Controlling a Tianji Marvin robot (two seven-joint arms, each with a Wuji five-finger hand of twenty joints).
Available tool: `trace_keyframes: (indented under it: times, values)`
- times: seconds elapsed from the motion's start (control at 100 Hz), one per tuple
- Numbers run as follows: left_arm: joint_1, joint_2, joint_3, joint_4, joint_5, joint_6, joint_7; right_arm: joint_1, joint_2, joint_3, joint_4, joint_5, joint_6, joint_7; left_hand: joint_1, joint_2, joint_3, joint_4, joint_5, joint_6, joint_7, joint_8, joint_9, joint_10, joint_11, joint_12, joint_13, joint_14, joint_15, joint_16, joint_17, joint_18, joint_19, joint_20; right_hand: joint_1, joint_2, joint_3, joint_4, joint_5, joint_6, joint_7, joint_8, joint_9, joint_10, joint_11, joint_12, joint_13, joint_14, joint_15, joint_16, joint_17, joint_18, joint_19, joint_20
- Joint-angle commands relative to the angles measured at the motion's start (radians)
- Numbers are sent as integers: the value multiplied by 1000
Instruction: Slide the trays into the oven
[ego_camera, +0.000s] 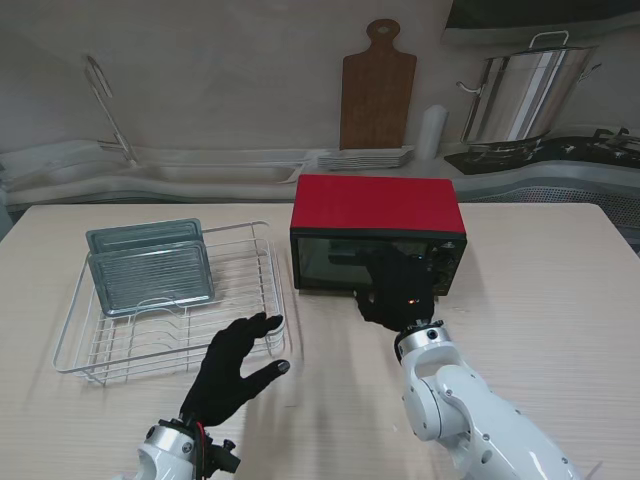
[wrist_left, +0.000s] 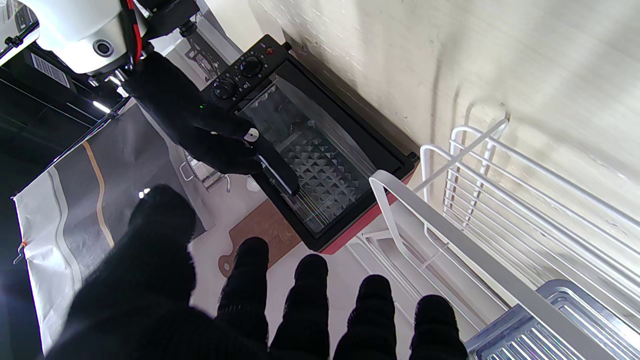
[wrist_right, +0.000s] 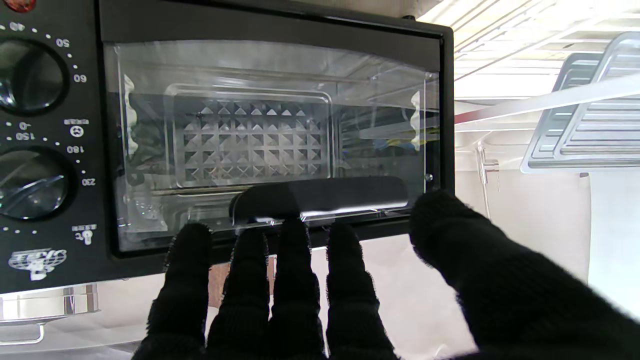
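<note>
A red-topped oven (ego_camera: 378, 204) with a black front stands mid-table, its glass door (wrist_right: 270, 140) closed. My right hand (ego_camera: 396, 290) is at the door, fingers apart, fingertips (wrist_right: 295, 235) right by the black handle (wrist_right: 320, 197); I cannot tell if they touch it. Two grey ribbed trays (ego_camera: 150, 275) stand upright in a white wire rack (ego_camera: 240, 330) to the oven's left. My left hand (ego_camera: 235, 365) hovers open by the rack's near right corner, holding nothing. The left wrist view shows the oven (wrist_left: 320, 165), the right hand (wrist_left: 200, 125) and a tray (wrist_left: 560, 325).
A wooden cutting board (ego_camera: 378, 85), stacked plates (ego_camera: 365, 158) and a steel pot (ego_camera: 525, 95) stand on the counter behind the table. Two dials (wrist_right: 30, 135) sit beside the oven door.
</note>
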Motion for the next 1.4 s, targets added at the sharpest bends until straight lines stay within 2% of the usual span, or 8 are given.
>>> trace_keyframes:
  times: [0.0, 0.3, 0.45, 0.53, 0.67, 0.84, 1.13, 1.39]
  values:
    - [8, -3, 0, -8, -2, 5, -18, -2, -8, -6, 8, 0, 2, 19, 13, 24, -34, 31, 21, 6, -16, 14, -3, -6, -14, 9, 10, -1, -9, 3, -13, 8, -8, 10, -35, 23, -35, 45, -41, 20, -20, -22, -29, 9, 0, -16, -9, -19, -26, -13, -9, -13, -17, -9]
    - [7, -3, 0, -7, -1, 7, -20, 12, -12, -21, 25, 5, 14, 6, 14, 25, -35, 31, 20, 6, -18, 14, -2, -5, -13, 10, 10, 0, -9, 4, -13, 8, -9, 8, -35, 29, -41, 49, -70, 31, -32, -42, -62, 10, -24, -26, -36, -26, -50, -24, -22, -17, -30, -16]
    - [8, -3, -1, -8, 1, 7, -18, 20, -15, -29, 33, 6, 25, -5, 14, 24, -35, 31, 20, 9, -20, 13, -3, -5, -14, 9, 10, 0, -9, 3, -12, 8, -9, 8, -37, 37, -50, 55, -96, 75, -71, -96, -89, 31, -76, -51, -56, -18, -96, -51, -30, -23, -45, -25]
    - [8, -3, -1, -8, 0, 7, -20, 22, -15, -32, 35, 7, 29, -5, 14, 25, -36, 31, 21, 10, -21, 13, -1, -4, -13, 10, 10, 0, -9, 3, -13, 8, -9, 7, -41, 36, -48, 56, -67, 96, -120, -136, -75, 42, -98, -61, -48, -9, -113, -62, -28, -19, -45, -27]
    - [9, -2, -2, -9, -1, 7, -24, 23, -14, -35, 35, 9, 34, 9, 13, 26, -37, 31, 22, 11, -22, 12, -4, -6, -14, 10, 9, 0, -10, 3, -12, 8, -9, 7, -41, 42, -55, 57, -24, 111, -168, -166, -39, 57, -125, -72, -26, 3, -123, -69, -20, -10, -43, -28]
    - [11, -3, -4, -10, 0, 7, -20, 10, -11, -27, 27, 16, 24, 32, 14, 26, -36, 31, 23, 12, -23, 12, -1, -6, -14, 10, 10, -1, -9, 4, -12, 7, -9, 6, -41, 47, -62, 60, 36, 105, -136, -148, 46, 68, -123, -69, 29, 22, -83, -48, 7, 15, -17, -16]
    - [19, -5, -8, -14, 2, 3, -10, -37, -7, 7, -7, 26, -13, 40, 15, 26, -35, 31, 25, 17, -25, 12, -1, -4, -14, 10, 10, 0, -9, 4, -12, 8, -8, 6, -42, 41, -56, 65, 151, 105, -42, -91, 175, 108, -55, -33, 131, 80, 16, 4, 55, 53, 38, 12]
    - [41, -8, -20, -25, 15, -7, 17, -107, -1, 55, -55, 24, -56, 48, 15, 24, -34, 31, 29, 17, -25, 11, 15, 0, -8, 12, 12, 0, -9, 4, -12, 8, -8, 7, -42, 47, -60, 65, 199, 102, -31, -66, 220, 116, -51, -31, 161, 95, 35, 14, 66, 66, 47, 18]
